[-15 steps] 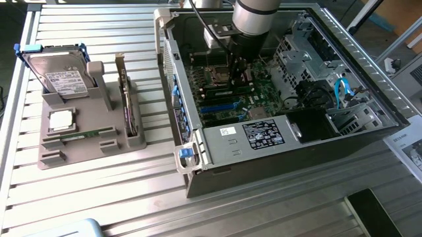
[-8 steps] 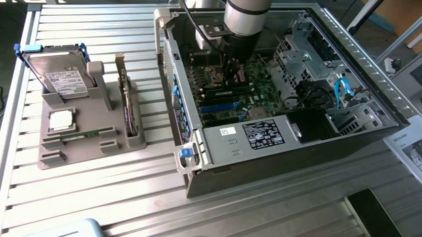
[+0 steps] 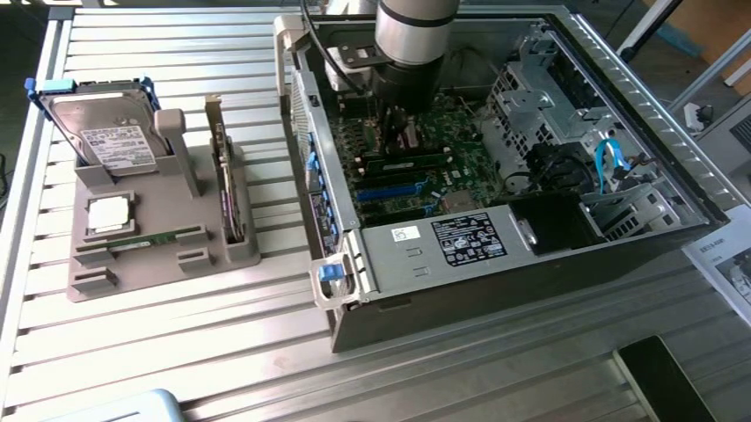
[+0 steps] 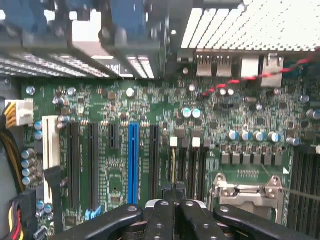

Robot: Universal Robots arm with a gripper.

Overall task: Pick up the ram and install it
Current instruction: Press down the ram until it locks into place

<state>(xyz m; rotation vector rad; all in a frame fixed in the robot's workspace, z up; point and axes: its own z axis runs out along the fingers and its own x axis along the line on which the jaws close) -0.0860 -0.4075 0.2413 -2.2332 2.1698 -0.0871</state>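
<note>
The arm reaches down into the open computer case, and the gripper is low over the green motherboard. In the wrist view the gripper has its black fingers drawn together, nearly touching, with a thin dark edge between them. If this edge is a ram, it cannot be told, so it is not clear whether the gripper grasps something or is only clenched.

One ram stands upright in a slot on the motherboard, just in front of the gripper, a long narrow green stick. A second ram lies in a slot of the grey holder, which stands on the slatted metal table, well apart from the case, to the exterior view's left of it. In the same holder stand a hard drive with a blue frame, a square silver processor chip and an upright expansion card.

In the wrist view the motherboard shows a blue slot, black slots beside it and the metal processor socket near the fingers.
</note>
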